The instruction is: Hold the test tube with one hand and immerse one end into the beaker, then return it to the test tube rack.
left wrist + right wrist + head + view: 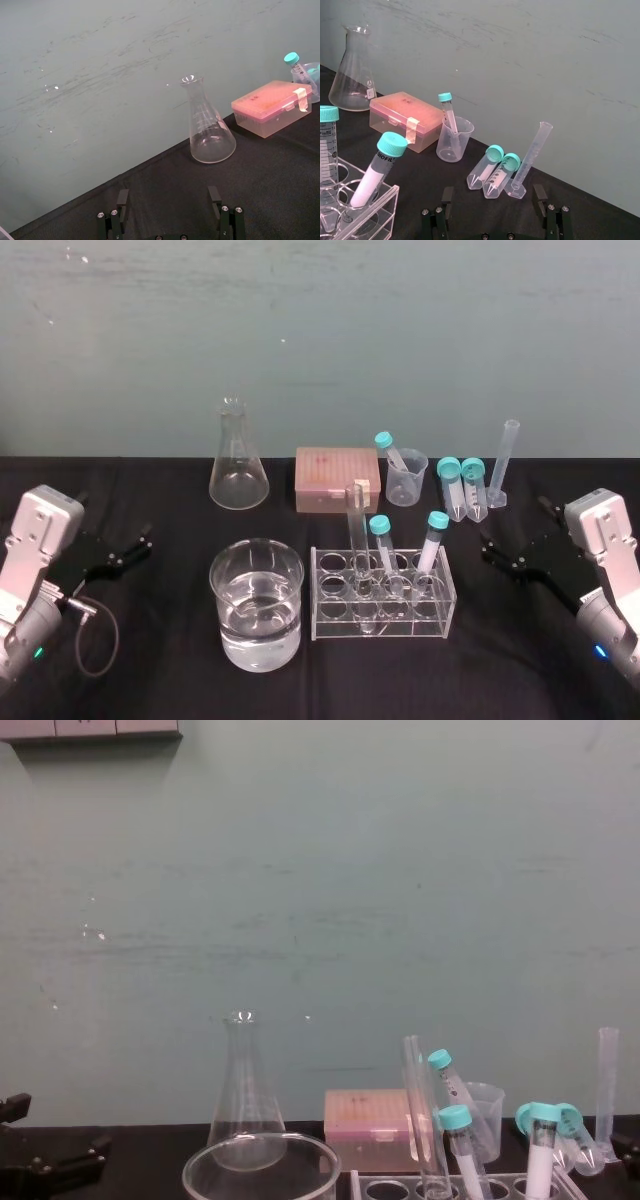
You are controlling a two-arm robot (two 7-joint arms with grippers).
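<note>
A laboratory bench, by the look of it: a black-covered table [170, 660] against a plain teal wall [320, 330], glassware and plasticware. Between the left gripper [147, 540] and right gripper [487, 548] stand a water-filled beaker [256, 605] and a clear test tube rack [335, 620] holding teal-capped tubes [381, 540]. A conical flask [238, 475] and pink box [335, 480] sit beyond them, a graduated cylinder [505, 465] nearest the right gripper.

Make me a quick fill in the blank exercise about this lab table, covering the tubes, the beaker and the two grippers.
The test tube stands in the test tube rack, which also holds ____ teal-capped tubes.
The beaker, part full of clear liquid, sits on the rack's ____ side.
The left gripper and the right gripper are both ____, holding nothing.
Missing words: two; left; open.
</note>
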